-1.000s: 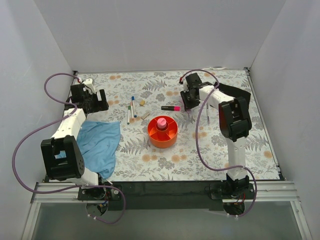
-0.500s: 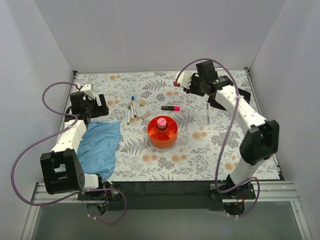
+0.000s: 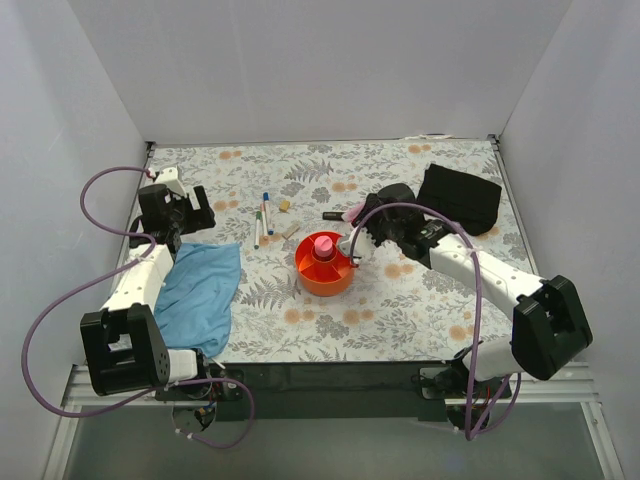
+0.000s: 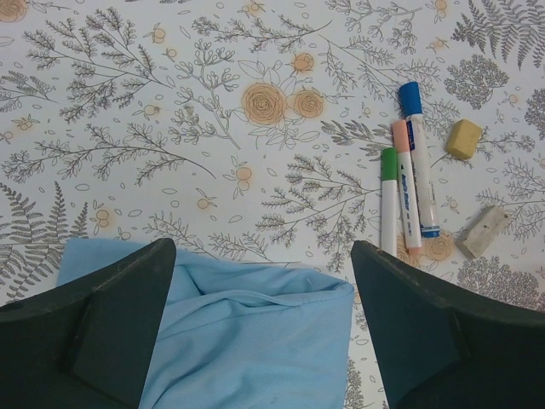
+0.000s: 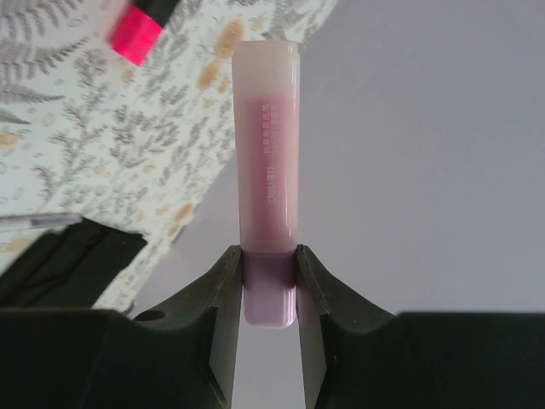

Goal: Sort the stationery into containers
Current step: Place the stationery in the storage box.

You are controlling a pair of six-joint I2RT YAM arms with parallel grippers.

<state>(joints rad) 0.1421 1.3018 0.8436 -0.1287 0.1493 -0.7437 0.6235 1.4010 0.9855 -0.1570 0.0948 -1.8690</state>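
Observation:
The orange organizer (image 3: 325, 274) stands mid-table with a pink piece (image 3: 323, 244) in its central cup. My right gripper (image 3: 361, 226) is just right of and beyond it. It is shut on a pale pink tube (image 5: 268, 162), and in the right wrist view the gripper (image 5: 269, 274) clamps the tube's lower end. The pink-and-black highlighter (image 3: 334, 215) lies beside it, its pink end (image 5: 136, 25) in view. My left gripper (image 4: 260, 256) is open over the blue cloth's far edge. Three pens (image 4: 407, 179) and two tan blocks (image 4: 464, 139) (image 4: 482, 232) lie to its right.
The blue cloth (image 3: 200, 285) lies at the left by the left arm. A black pouch (image 3: 458, 197) sits at the back right; it also shows in the right wrist view (image 5: 60, 264) with a thin pen (image 5: 34, 221) beside it. White walls enclose the table.
My right arm has swung up from the far back toward the organizer with the pink tube, uncovering the black pouch. The left arm has barely moved.

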